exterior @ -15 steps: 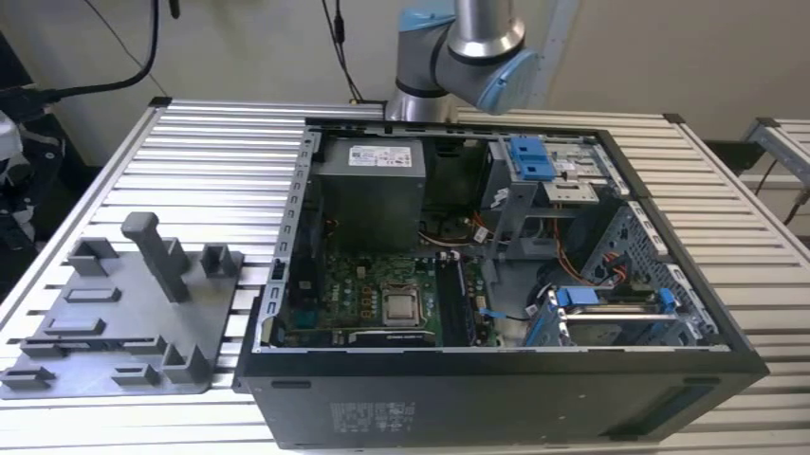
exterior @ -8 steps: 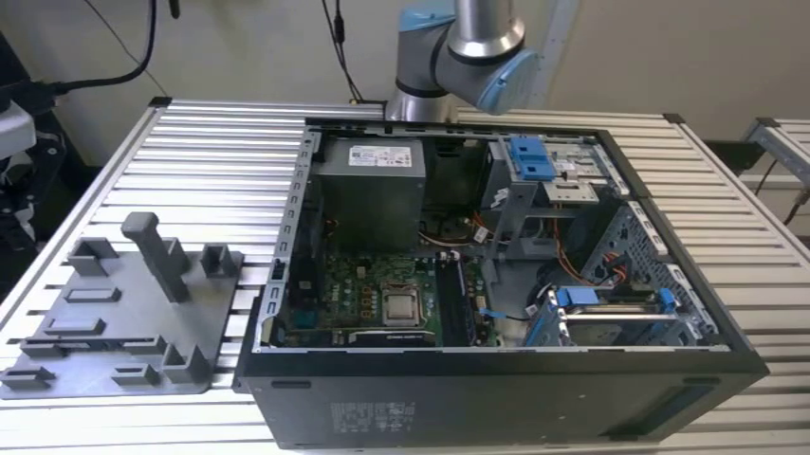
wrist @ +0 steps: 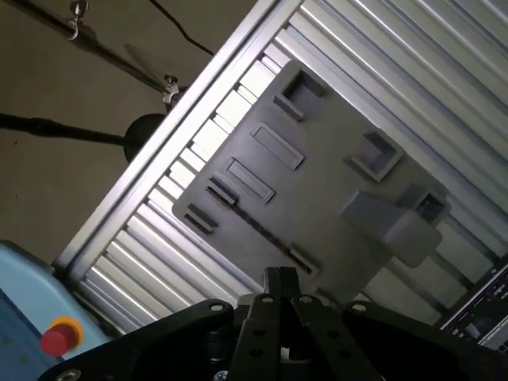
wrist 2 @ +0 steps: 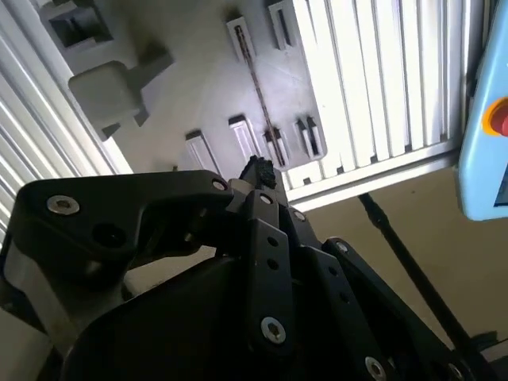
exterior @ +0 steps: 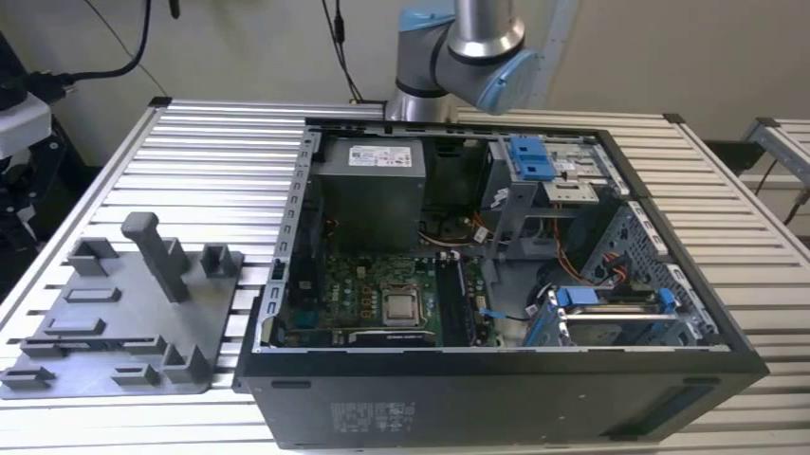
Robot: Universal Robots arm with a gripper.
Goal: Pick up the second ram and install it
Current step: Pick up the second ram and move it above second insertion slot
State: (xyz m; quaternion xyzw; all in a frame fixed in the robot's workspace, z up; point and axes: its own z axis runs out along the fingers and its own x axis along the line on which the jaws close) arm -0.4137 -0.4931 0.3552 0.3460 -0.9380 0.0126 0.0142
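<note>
1. Black end effector (wrist: 279, 276) linkage sits up close in the first wrist view, fingers narrow with tips together and nothing held.
2. Second ram (wrist: 255, 225) stands on edge in a slot of the grey fixture tray (wrist: 317, 178), well apart from the tips.
3. Tray sits on the slatted desk (exterior: 215, 152), to the exterior view's left of the open PC case (exterior: 506, 403).

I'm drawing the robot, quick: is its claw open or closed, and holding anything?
Claw: closed, holding nothing. The second ram sits on edge in the grey tray.
</note>
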